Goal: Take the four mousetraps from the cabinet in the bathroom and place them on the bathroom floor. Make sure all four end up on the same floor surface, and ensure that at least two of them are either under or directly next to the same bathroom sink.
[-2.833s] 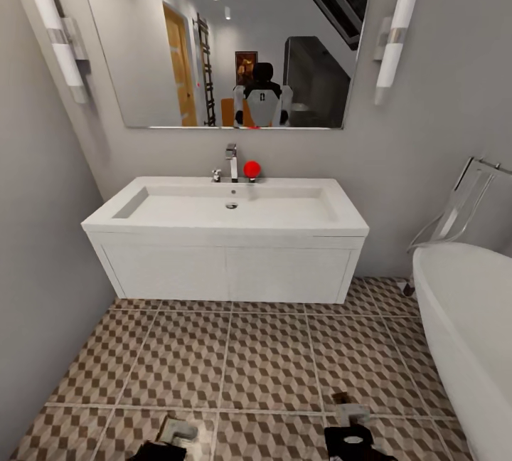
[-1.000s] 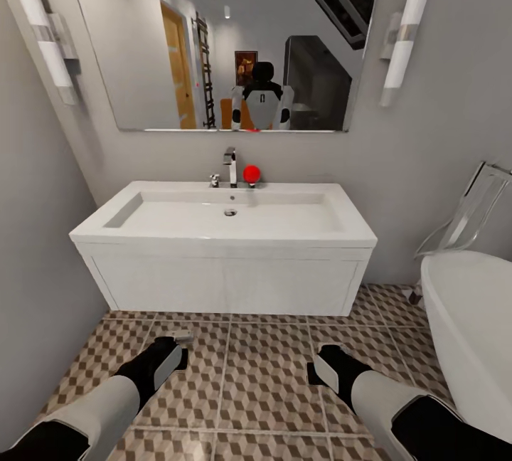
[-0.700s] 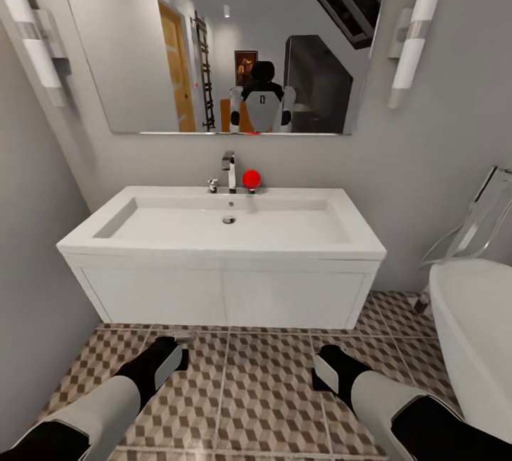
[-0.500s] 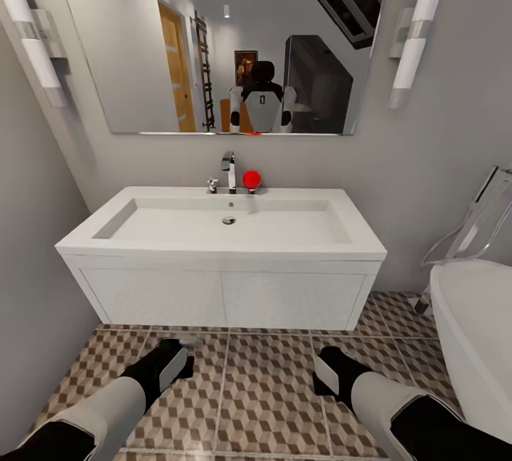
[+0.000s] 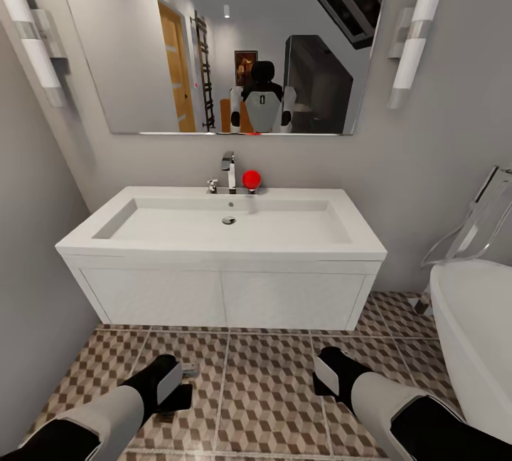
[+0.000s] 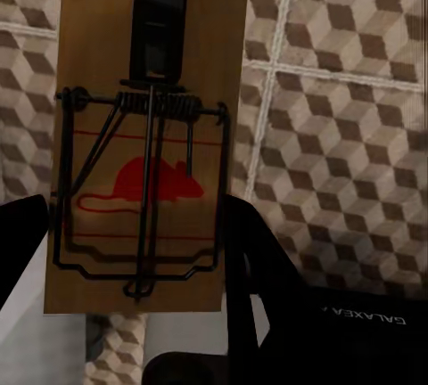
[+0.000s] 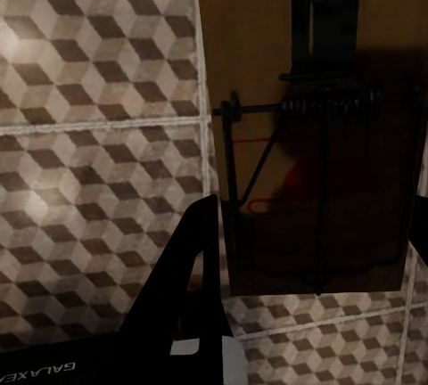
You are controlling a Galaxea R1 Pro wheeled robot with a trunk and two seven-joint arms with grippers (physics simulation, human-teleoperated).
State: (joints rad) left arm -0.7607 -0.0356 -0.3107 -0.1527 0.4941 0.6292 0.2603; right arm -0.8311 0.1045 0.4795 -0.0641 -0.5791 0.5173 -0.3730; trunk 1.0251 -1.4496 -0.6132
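My left gripper hangs low over the bathroom floor in front of the sink, shut on a mousetrap. That tan board carries a dark wire spring and a red mouse print, and it sits between the black fingers. My right gripper is at about the same height to the right, shut on a second mousetrap, which is in shadow. Both traps are held above the cube-patterned tiles. The cabinet is in view.
The sink's white two-door vanity stands straight ahead with a shadowed gap beneath it. A white bathtub crowds the right side. A grey wall closes in on the left. A large mirror hangs above the chrome tap.
The camera came closer to the sink and both arms rose into the head view. In the last half second my left gripper sank lower toward the tiles. The right arm stayed still.
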